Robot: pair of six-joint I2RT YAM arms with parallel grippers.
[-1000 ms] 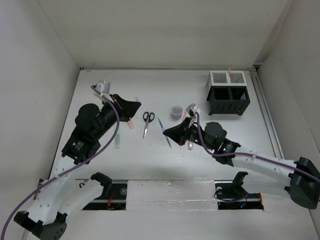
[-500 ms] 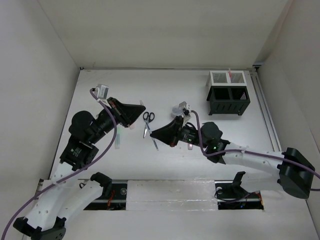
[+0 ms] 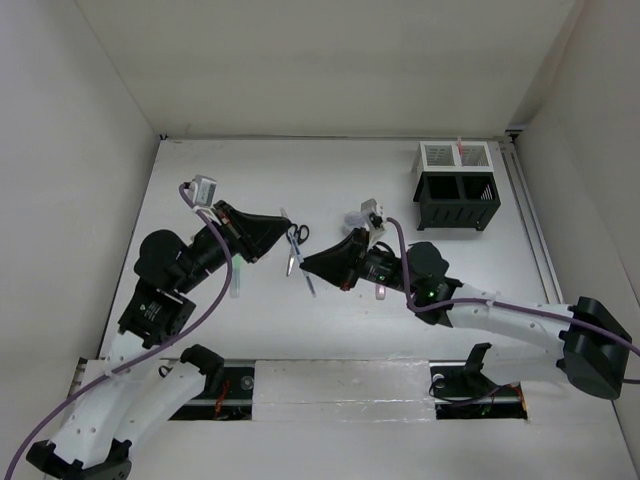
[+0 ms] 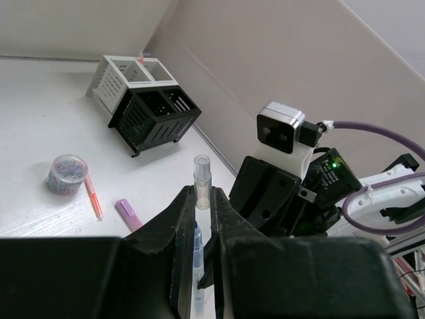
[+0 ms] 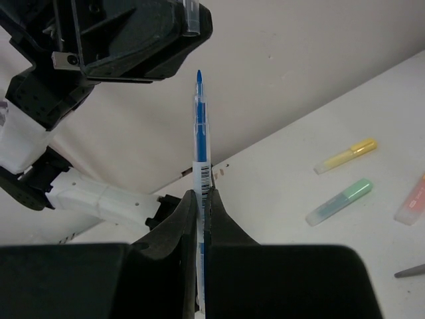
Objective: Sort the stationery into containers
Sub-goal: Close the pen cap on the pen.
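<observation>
While my right pincer [image 5: 200,194] clamped the blue pen [image 5: 200,133], its tip aimed at 12 o'clock, just shy of the clear cap [image 5: 192,16] pinched in my left pincer [image 4: 201,196].

An uncapped blue pen [image 5: 198,133] was clamped in the right gripper [image 5: 199,197], its tip aimed toward the clear cap [image 4: 201,174] pinched in the left gripper [image 4: 202,199]. The black-handled scissors [image 3: 299,234] lay flat mid-table, with a green highlighter [image 5: 339,201] and a yellow highlighter [image 5: 345,156] near each other. The black mesh organiser [image 3: 457,200] stood far right, the white mesh box [image 3: 455,155] touching its far side.
</observation>
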